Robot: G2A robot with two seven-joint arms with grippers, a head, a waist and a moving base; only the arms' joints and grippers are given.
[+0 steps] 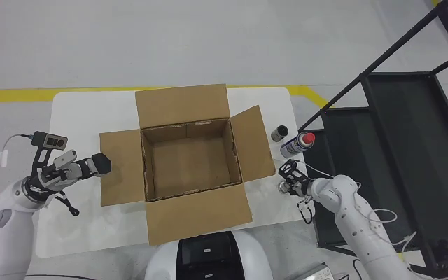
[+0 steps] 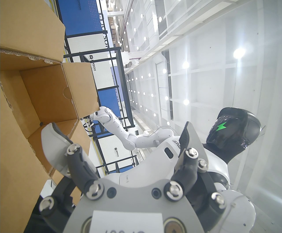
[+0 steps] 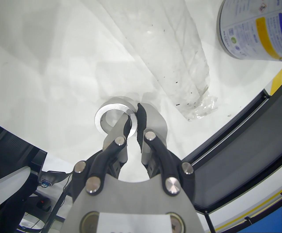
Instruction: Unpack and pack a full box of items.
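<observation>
White desk (image 1: 84, 112). Cardboard box (image 1: 189, 112) at centre, open, all four flaps spread flat. Spray can (image 1: 298, 143) with red cap stands right of box's right flap, small dark can (image 1: 280, 132) upright just beside it. Clear plastic bag (image 3: 176, 66) on desk near spray can. Left gripper (image 1: 100, 164) beside box's left flap, jaws spread, nothing between. Right gripper (image 3: 133, 119) near desk's right edge, jaws clamped on rim of metal ring (image 3: 105, 112).

I work in a big industrial hall. My white table (image 1: 77, 115) stands on a grey floor (image 1: 210, 35) marked with a yellow line (image 1: 70, 91), with a black metal rack (image 1: 399, 133) beside it. High overhead are rows of ceiling lights (image 2: 185, 65), and blue wall panels (image 2: 81, 17) stand low behind black frames.
</observation>
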